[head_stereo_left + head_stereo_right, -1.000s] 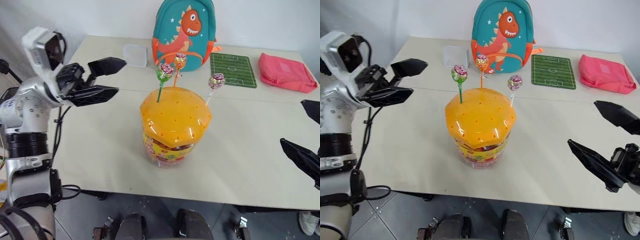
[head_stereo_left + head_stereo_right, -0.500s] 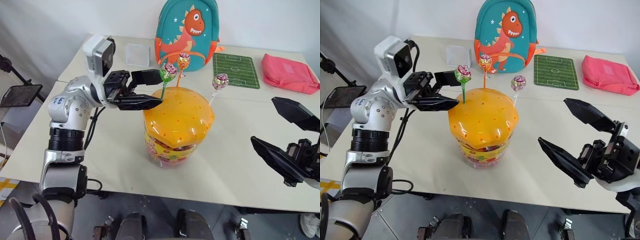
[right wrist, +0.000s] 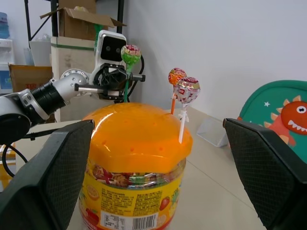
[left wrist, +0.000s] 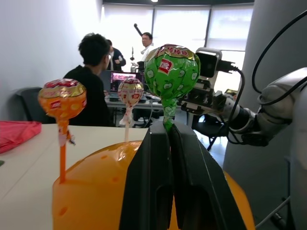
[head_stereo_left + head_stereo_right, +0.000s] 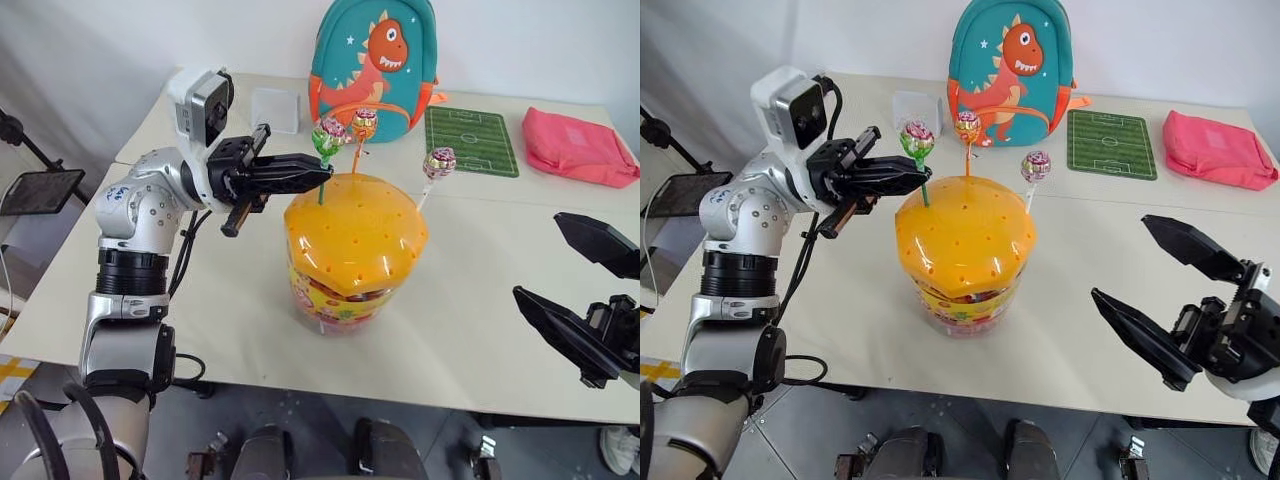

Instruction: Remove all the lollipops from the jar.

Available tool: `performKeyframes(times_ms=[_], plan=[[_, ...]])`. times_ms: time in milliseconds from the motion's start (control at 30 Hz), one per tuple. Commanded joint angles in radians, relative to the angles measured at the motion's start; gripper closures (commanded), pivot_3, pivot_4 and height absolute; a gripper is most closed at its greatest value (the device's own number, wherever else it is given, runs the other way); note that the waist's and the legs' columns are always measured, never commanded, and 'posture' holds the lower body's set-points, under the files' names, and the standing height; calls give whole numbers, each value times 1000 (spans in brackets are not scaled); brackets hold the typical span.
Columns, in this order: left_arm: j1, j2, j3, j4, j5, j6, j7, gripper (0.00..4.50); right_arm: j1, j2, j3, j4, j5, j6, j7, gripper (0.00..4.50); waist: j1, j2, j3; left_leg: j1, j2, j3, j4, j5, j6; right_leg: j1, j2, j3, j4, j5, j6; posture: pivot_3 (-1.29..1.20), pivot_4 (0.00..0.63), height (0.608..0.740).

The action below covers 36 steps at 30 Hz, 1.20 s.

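The jar (image 5: 350,262), a clear tub with a domed orange lid full of small holes, stands mid-table. Three lollipops stand upright in the lid. My left gripper (image 5: 322,172) is shut on the green stick just under the green lollipop (image 5: 326,138), whose lower end still sits in the lid; the left wrist view shows both fingers (image 4: 144,191) pressed on that stick below the candy (image 4: 171,72). Behind it stands the orange-stick lollipop (image 5: 363,124), and to its right the white-stick lollipop (image 5: 438,162). My right gripper (image 5: 1175,300) hangs open, empty, right of the jar.
At the table's back stand a teal dinosaur backpack (image 5: 375,60), a small clear square container (image 5: 274,108), a green football-pitch mat (image 5: 470,140) and a pink pouch (image 5: 578,146). In the left wrist view, people sit at desks beyond the table. A seam crosses the table (image 5: 230,300) behind the jar.
My left gripper came in from the left to the green lollipop and went from open to shut on its stick. The right gripper stayed open, sinking slightly.
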Motion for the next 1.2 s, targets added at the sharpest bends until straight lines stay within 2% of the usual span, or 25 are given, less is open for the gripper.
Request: performKeyframes(times_ms=[33, 100, 167, 300, 400, 500, 567, 633, 800, 933, 1033, 1100, 1200], plan=[[-116, -28, 148, 63, -146, 100, 124, 4474, 5, 16, -8, 20, 7, -18, 18, 0, 0, 0, 0, 0, 0, 0, 0, 0, 0, 0, 0, 0, 0, 0, 0, 0, 150, 740], [-174, -51, 243, 137, -202, 117, 247, 4474, -6, 22, 11, 33, -3, -21, 23, 0, -1, 0, 0, 0, 0, 0, 0, 0, 0, 0, 0, 0, 0, 0, 0, 0, 150, 740], [-190, -39, 288, 174, -192, 107, 322, 4474, -23, 20, 30, 44, -10, -19, 33, 0, -3, 0, 0, 0, 0, 0, 0, 0, 0, 0, 0, 0, 0, 0, 0, 0, 150, 740], [-65, 217, 103, 199, 143, 31, 356, 4474, -88, -4, 77, 80, -33, -11, 58, 0, -26, 3, -1, 4, 0, 1, -2, 0, 0, 0, 1, 2, 2, 0, 0, 0, 150, 740], [15, 322, 78, 213, 221, 63, 416, 4474, -107, -24, 93, 108, -59, -6, 105, 0, -27, 2, -1, 5, 0, 1, -4, 0, -1, -1, 2, 4, 2, 0, 0, 0, 150, 740], [167, 432, 37, 158, 336, 54, 463, 4474, -128, -61, 89, 154, -91, -7, 162, 0, -25, 1, 0, 2, 0, 0, -1, 0, -1, -2, 1, 4, 2, 0, 0, 0, 150, 740], [306, 515, -10, 96, 402, 47, 437, 4474, -148, -84, 81, 187, -92, 0, 182, 0, -21, 0, 1, 2, 0, 0, -1, -1, -1, -2, 1, 4, 2, 0, 0, 0, 150, 740], [414, 561, -4, 32, 403, 130, 450, 4474, -164, -106, 85, 214, -99, 10, 211, 0, -20, 0, 1, 2, 0, 1, -1, -3, -1, -2, 1, 4, 2, 0, 0, 0, 150, 740], [525, 593, 11, -71, 419, 174, 477, 4474, -177, -122, 97, 235, -113, 21, 248, 0, 7, -1, 1, 1, 1, 0, 1, -3, -1, -2, 2, 3, 2, 0, 0, 0, 150, 740], [647, 590, 36, -149, 407, 226, 494, 3557, -195, -128, 117, 233, -103, 47, 257, 0, -1, 0, 1, 2, 1, 2, 1, -4, -1, -2, 1, 4, 2, 0, 0, 0, 150, 740], [650, 581, 85, -157, 369, 235, 475, 2674, -189, -132, 98, 228, -87, 67, 265, 0, -1, 0, 1, 2, 4, 2, 1, -4, -2, -2, 4, 4, 2, 0, 0, 0, 150, 740], [645, 594, 99, -138, 362, 208, 442, 2125, -190, -134, 87, 228, -82, 74, 266, 0, -1, 0, 1, 2, 4, 3, 1, -4, -2, -2, 4, 5, 2, 0, 0, 0, 150, 740], [635, 615, 132, -79, 358, 74, 345, 1282, -195, -134, 70, 225, -65, 87, 255, 0, -1, 0, 1, 3, 4, 3, 1, -4, -2, -3, 4, 5, 2, 0, 0, 0, 150, 740]])
